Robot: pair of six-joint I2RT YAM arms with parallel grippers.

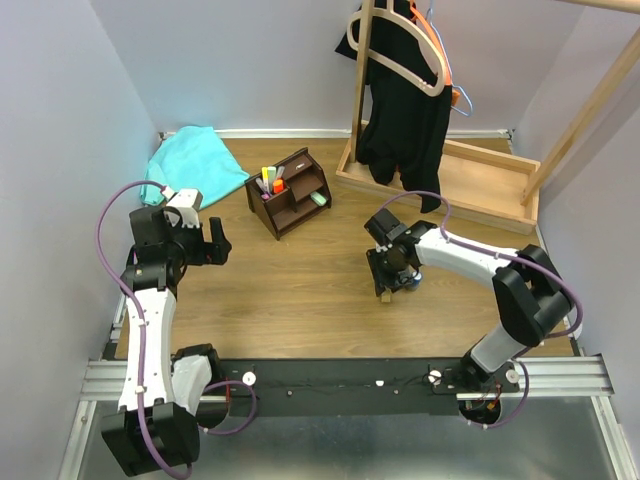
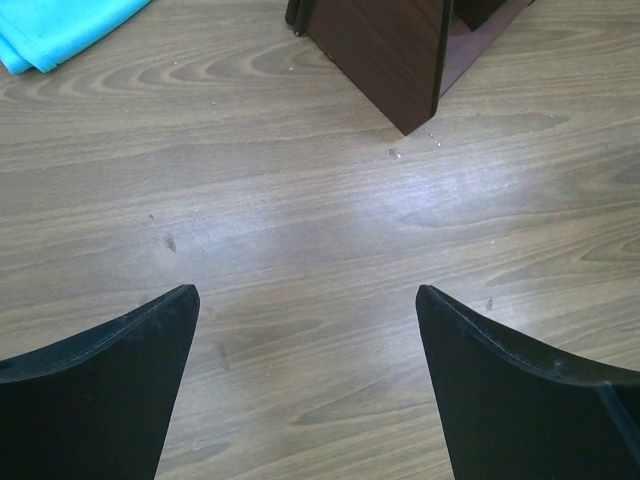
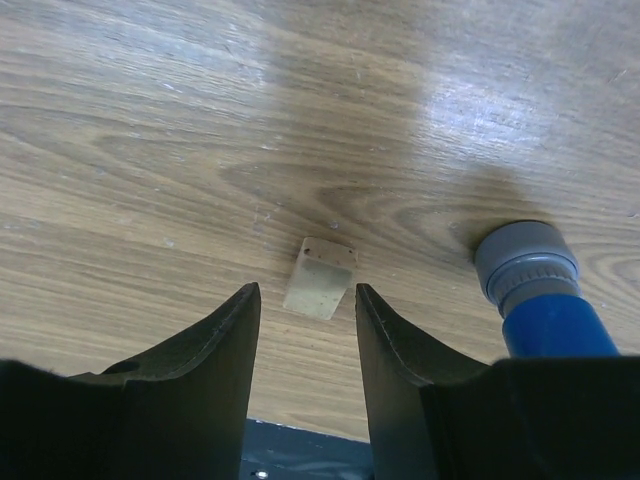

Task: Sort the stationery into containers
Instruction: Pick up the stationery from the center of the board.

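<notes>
The dark brown organizer [image 1: 290, 195] stands at the back centre, with yellow, pink and orange markers [image 1: 268, 180] upright in its rear slots and a pale green one [image 1: 319, 198] in a front slot. Its corner shows in the left wrist view [image 2: 385, 50]. My left gripper [image 1: 222, 245] [image 2: 307, 295] is open and empty over bare table, left of the organizer. My right gripper [image 1: 388, 285] [image 3: 306, 289] is open, with its fingers either side of the tan block [image 3: 320, 277] lying on the table. The small blue cylinder [image 3: 540, 290] [image 1: 413, 279] lies just right of it. No thin dark pen shows.
A teal cloth [image 1: 190, 160] [image 2: 50, 30] lies at the back left. A large light wooden tray base [image 1: 480, 185] with a rack, hangers and a black garment [image 1: 405, 120] stands at the back right. Walls close both sides.
</notes>
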